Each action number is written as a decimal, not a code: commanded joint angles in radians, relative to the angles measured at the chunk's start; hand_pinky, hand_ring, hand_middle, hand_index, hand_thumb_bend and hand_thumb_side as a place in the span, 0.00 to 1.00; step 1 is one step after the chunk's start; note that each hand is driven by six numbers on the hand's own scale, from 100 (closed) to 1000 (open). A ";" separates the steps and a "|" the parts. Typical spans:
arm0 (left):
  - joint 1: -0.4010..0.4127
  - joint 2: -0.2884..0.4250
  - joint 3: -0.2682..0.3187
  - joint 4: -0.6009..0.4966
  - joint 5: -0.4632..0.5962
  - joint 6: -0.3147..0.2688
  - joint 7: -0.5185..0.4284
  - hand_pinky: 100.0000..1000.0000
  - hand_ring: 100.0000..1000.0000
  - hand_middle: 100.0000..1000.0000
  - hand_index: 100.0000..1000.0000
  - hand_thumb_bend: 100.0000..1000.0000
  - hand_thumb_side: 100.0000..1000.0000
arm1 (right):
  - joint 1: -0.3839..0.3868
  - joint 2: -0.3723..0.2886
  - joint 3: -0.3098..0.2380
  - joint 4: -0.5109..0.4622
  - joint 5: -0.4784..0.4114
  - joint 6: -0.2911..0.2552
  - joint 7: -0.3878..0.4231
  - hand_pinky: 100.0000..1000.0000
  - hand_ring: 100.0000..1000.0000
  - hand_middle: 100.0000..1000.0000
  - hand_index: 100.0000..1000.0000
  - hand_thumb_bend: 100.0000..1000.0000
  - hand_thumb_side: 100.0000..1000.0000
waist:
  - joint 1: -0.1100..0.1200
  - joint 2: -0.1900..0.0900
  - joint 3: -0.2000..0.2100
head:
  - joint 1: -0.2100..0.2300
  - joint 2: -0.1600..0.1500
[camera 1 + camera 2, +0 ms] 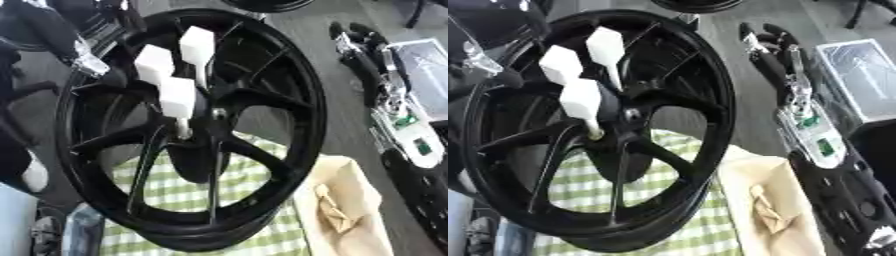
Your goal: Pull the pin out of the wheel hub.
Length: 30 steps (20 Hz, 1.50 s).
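Observation:
A black spoked wheel (289,100) stands tilted on a checked cloth. Three pins with white block handles stick out of its hub (206,117): an upper pin (197,45), a left pin (155,64) and a lower pin (178,97) whose thin shaft enters the hub. My right hand (767,40) hangs to the right of the wheel, fingers straight, apart from the rim and holding nothing. My left hand (92,62) shows dark and partly silver at the wheel's upper left rim; its grip is hidden.
A green and white checked cloth (254,235) covers the table under the wheel. A beige tray (346,200) with a crumpled tan piece lies at the lower right. A white box (859,75) sits on the grey floor at the right.

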 commanded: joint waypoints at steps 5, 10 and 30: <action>-0.037 -0.017 0.015 0.027 -0.021 -0.030 0.001 0.86 0.84 0.81 0.85 0.59 0.40 | -0.014 -0.007 0.000 -0.006 0.000 0.001 0.002 0.76 0.73 0.72 0.84 0.35 0.45 | -0.006 -0.020 -0.003 | 0.000 -0.017; -0.040 -0.033 0.015 0.051 -0.020 -0.045 0.001 0.86 0.84 0.80 0.84 0.56 0.41 | -0.016 -0.006 0.000 -0.004 0.001 0.001 0.003 0.76 0.73 0.72 0.84 0.34 0.45 | -0.007 -0.017 -0.006 | 0.002 -0.017; -0.050 -0.061 0.001 0.081 -0.075 -0.100 0.001 0.86 0.84 0.81 0.83 0.54 0.29 | -0.023 0.002 0.006 0.003 0.003 0.003 0.011 0.76 0.73 0.72 0.84 0.34 0.45 | -0.008 -0.017 -0.009 | 0.023 -0.036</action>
